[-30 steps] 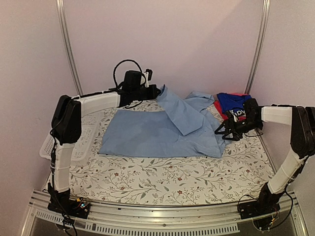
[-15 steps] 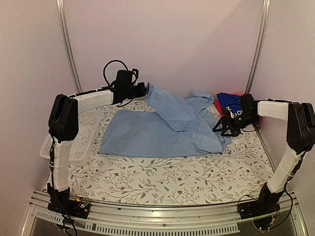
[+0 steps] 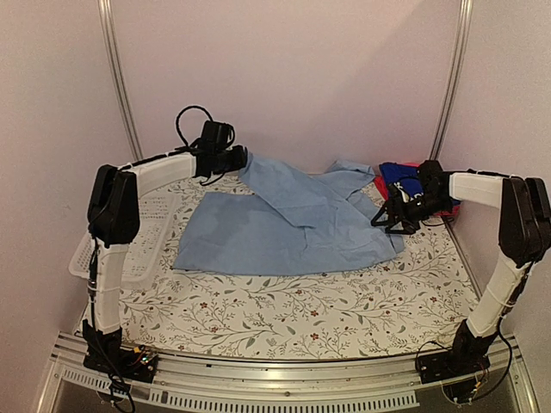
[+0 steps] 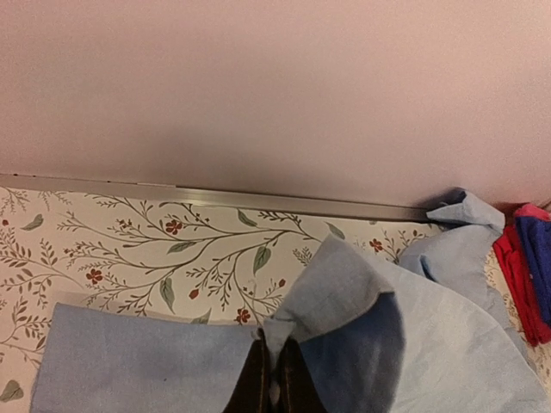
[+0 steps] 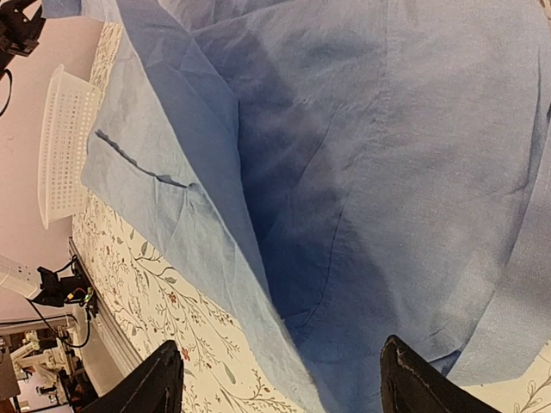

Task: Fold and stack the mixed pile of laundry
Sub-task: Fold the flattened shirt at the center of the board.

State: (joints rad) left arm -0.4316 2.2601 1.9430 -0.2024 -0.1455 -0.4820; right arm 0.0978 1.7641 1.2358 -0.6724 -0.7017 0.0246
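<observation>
The light-blue collared shirt (image 3: 275,232) lies spread across the middle of the floral table cover (image 3: 301,314). My left gripper (image 3: 242,160) is at the back, shut on a pinch of that shirt's edge (image 4: 284,340), and a flap is lifted and stretched from it. My right gripper (image 3: 390,220) hovers open over the shirt's right edge, its fingers (image 5: 155,383) wide apart above the cloth (image 5: 362,172) and holding nothing. The royal-blue shirt with white print (image 3: 401,177) and the red-pink garment (image 3: 380,186) lie folded in a stack at the back right, partly hidden by the right arm.
A white perforated basket (image 3: 142,237) sits at the table's left edge, also visible as the basket (image 5: 62,146) in the right wrist view. The back wall and a metal rail (image 4: 215,196) run close behind the left gripper. Upright rails stand at both back corners.
My left gripper has moved left along the back, dragging the shirt's flap with it. My right gripper has shifted slightly back and left, staying open.
</observation>
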